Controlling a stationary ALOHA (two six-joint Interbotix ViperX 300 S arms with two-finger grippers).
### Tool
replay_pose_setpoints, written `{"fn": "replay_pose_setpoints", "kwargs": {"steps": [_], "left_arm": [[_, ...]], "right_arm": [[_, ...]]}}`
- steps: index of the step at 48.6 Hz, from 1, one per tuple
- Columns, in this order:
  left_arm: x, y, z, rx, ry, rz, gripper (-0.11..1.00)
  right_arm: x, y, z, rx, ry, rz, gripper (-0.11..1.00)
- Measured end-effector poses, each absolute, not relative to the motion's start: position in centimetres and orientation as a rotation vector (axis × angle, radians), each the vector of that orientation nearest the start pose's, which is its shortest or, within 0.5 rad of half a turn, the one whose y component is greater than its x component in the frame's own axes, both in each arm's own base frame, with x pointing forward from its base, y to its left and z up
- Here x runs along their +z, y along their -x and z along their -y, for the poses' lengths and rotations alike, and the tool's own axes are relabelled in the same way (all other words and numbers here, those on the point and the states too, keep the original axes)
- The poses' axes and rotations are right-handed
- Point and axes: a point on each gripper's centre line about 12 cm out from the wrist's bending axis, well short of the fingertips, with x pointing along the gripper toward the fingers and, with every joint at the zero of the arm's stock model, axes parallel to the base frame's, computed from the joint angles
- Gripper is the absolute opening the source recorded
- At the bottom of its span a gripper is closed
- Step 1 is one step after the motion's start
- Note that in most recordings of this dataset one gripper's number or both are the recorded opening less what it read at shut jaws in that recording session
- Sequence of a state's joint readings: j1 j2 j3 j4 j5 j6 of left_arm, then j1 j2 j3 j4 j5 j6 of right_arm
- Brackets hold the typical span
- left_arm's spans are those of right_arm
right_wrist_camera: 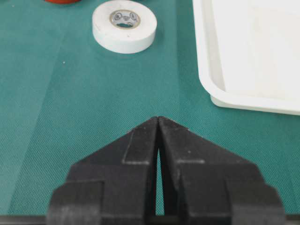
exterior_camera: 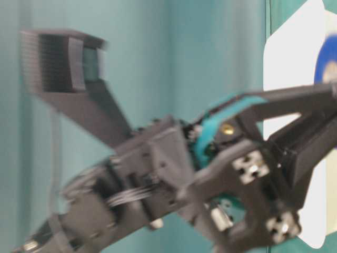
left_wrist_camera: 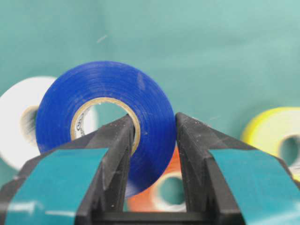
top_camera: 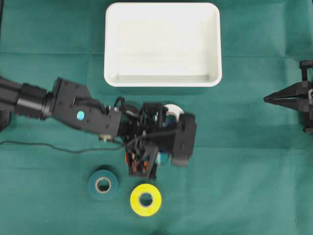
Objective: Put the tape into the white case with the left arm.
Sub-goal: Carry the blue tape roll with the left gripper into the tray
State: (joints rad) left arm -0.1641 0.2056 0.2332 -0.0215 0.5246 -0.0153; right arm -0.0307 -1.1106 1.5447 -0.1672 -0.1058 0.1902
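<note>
— How many tape rolls?
— Six: blue roll, white roll, orange roll, yellow roll, teal roll, black roll.
— The blue one?
— Pinched by the left fingers, away from the one white case. The right fingers are closed, holding nothing.

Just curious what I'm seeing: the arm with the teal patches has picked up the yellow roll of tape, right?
Not quite: the left gripper has picked up a blue roll, pinching its wall. The left wrist view shows it; the yellow roll lies on the cloth.
</note>
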Motion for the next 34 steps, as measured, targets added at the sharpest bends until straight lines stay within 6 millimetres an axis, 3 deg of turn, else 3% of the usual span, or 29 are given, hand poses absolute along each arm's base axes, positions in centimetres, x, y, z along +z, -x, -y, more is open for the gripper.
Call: {"fn": "replay_pose_setpoints", "kwargs": {"steps": [34], "left_arm": [[17.6,-38.1,-10.0,0.239,0.136,-0.924,0.27]], "right_arm": [[14.9,-14.1,0.2,-0.018,-0.031,-0.328,-0.09]]}}
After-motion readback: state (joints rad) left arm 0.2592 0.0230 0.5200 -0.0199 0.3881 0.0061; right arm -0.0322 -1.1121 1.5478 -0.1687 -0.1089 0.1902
